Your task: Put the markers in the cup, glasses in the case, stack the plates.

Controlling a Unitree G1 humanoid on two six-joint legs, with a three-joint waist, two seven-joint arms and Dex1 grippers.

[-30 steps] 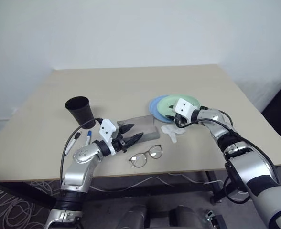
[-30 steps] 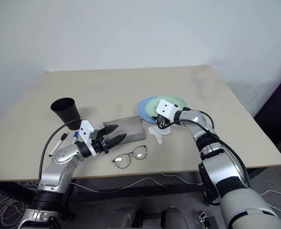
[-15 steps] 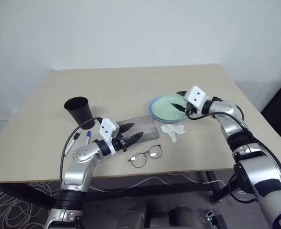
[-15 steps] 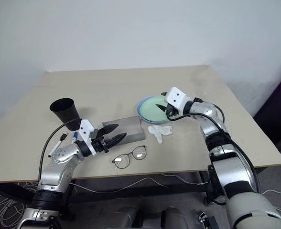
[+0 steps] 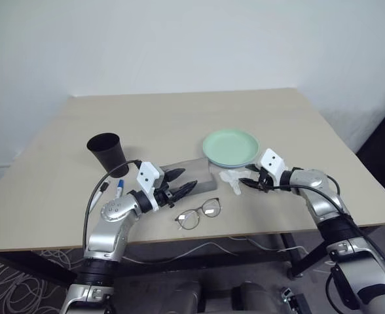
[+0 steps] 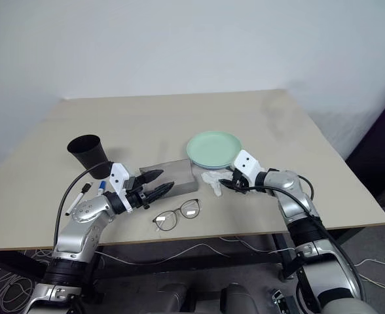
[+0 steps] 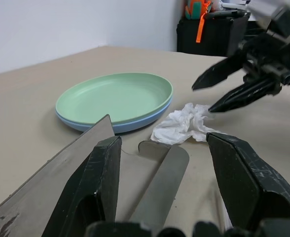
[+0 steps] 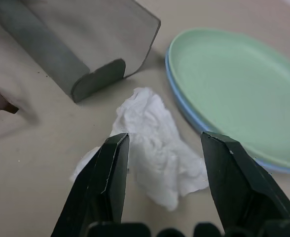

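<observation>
Left eye view: mint plate [image 5: 230,146] stacked on blue plate [image 7: 130,124]; right gripper [image 5: 245,184] jaws apart, empty, over the tissue [image 5: 232,180]. Left gripper [image 5: 181,182] also apart, empty, at the grey case [image 5: 191,174]. Glasses [image 5: 200,213] lie just in front of case; markers [image 5: 109,191] on table [image 5: 166,118] beside black cup [image 5: 109,153].

Free room and obstacles on the table [image 5: 166,118]. The far half is bare, as is the strip along the right edge. The near middle is crowded: the case [image 5: 191,173], crumpled tissue [image 5: 234,180] and stacked plates [image 5: 230,147] lie close together, with the glasses [image 5: 200,213] just in front of the case. The left gripper [image 5: 179,183] hovers over the case's near end; the right gripper [image 5: 251,183] hangs at the tissue. At the left, the cup [image 5: 108,153] stands with the markers [image 5: 109,190] just before it.
</observation>
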